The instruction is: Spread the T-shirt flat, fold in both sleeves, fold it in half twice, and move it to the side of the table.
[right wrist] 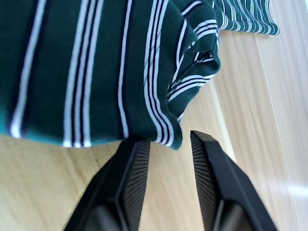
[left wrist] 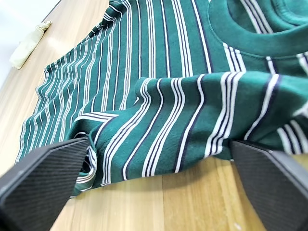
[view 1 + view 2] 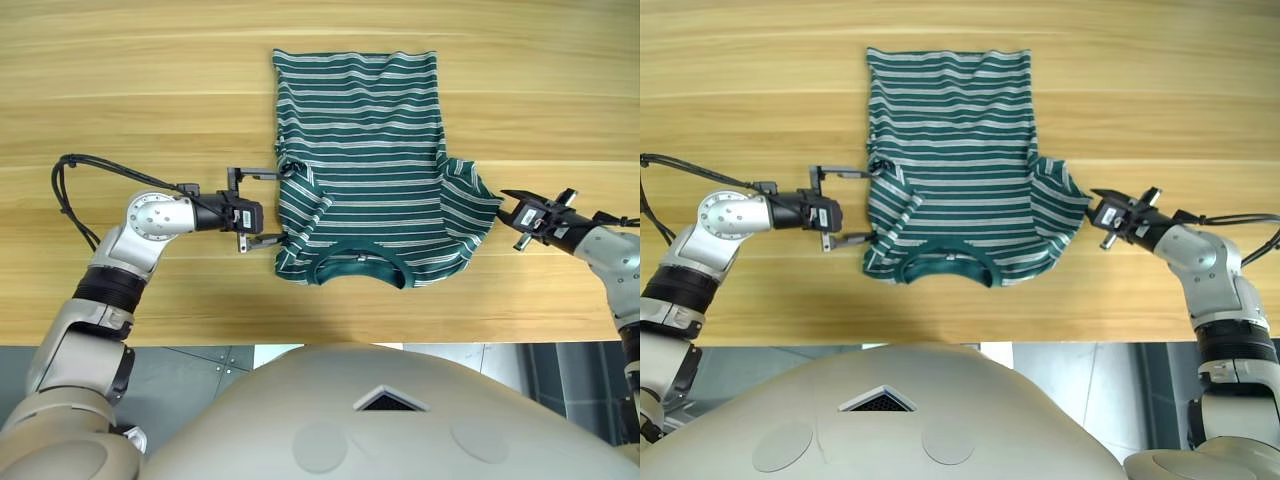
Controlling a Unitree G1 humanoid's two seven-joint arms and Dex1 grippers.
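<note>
At T-shirt (image 3: 360, 160) sleeves, shirt lying on counter (image 3: 120, 80), we are doing sleeve-folding step. Left tool (image 3: 280, 205) is hovering, spread wide, beside left sleeve; right tool (image 3: 506, 203) is hovering, narrowly parted, at right sleeve. Next, likely: pinching right sleeve, carrying inward.

L end effector (image 3: 279, 205) spread wide, R end effector (image 1: 169, 141) narrowly parted, both pointing inward.
</note>
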